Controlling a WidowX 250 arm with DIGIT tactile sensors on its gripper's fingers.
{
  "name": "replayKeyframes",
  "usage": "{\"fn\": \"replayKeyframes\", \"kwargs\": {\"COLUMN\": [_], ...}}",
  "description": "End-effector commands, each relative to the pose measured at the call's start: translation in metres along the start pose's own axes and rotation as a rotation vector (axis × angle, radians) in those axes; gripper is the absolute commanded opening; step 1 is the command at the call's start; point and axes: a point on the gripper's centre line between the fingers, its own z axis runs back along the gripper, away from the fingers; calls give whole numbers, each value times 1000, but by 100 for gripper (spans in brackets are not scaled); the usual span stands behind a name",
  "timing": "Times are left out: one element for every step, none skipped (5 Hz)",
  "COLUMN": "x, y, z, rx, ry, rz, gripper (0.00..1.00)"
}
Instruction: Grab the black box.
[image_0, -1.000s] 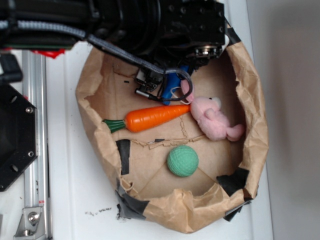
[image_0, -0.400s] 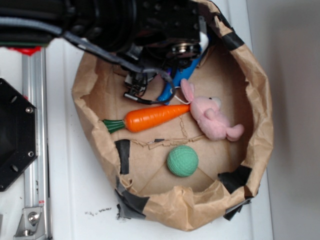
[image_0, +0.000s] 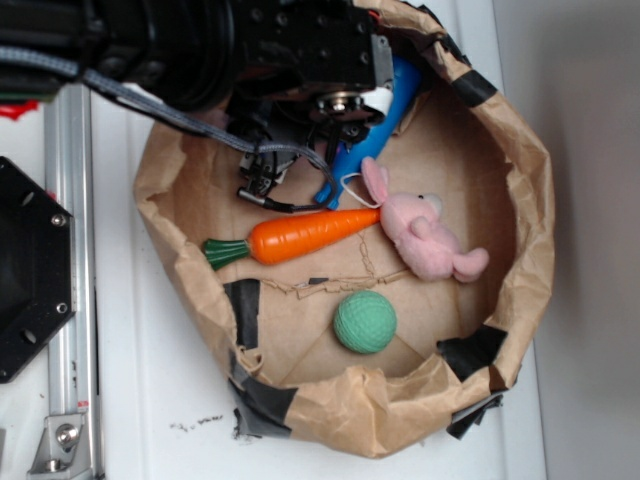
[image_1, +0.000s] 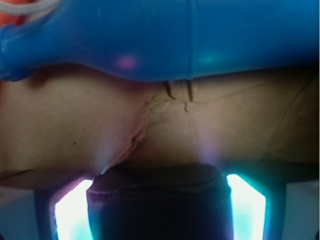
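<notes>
A WidowX 250 arm (image_0: 200, 45) hangs over the far-left part of a crumpled brown paper tub (image_0: 520, 230), its dark bulk covering that corner. From the exterior camera the gripper is partly hidden beneath the wrist housing. In the wrist camera, a dark, soft-edged block (image_1: 160, 202) sits low in the frame between two glowing pale fingers (image_1: 72, 212). It is probably the black box, already lying between the fingers. Whether the jaws are pressing on it or merely straddling it cannot be told.

A blue plastic object (image_0: 400, 95), possibly a bottle or toy, leans against the tub's far wall just beside the wrist. In the wrist camera it fills the top of the frame, so the arm appears to have reached in alongside it rather than over it.

The rest of the tub's contents lie clear of the arm. A toy carrot (image_0: 300, 235) stretches across the middle of the floor, its tip touching a pink plush rabbit (image_0: 425, 235) toward the right wall. A green ball (image_0: 364, 322) rests alone nearer the near rim. Black tape patches (image_0: 247, 312) hold the paper walls together, which likely explains their uneven sag.

Outside the tub, a black hexagonal plate (image_0: 30, 270) sits at the left edge of the white table (image_0: 150, 400).
</notes>
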Motion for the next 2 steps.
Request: {"fn": "replayKeyframes", "kwargs": {"x": [6, 24], "y": [-8, -35], "z": [64, 124], "rx": [-15, -115], "ry": [-136, -252], "rz": [50, 96], "gripper": [0, 0]}}
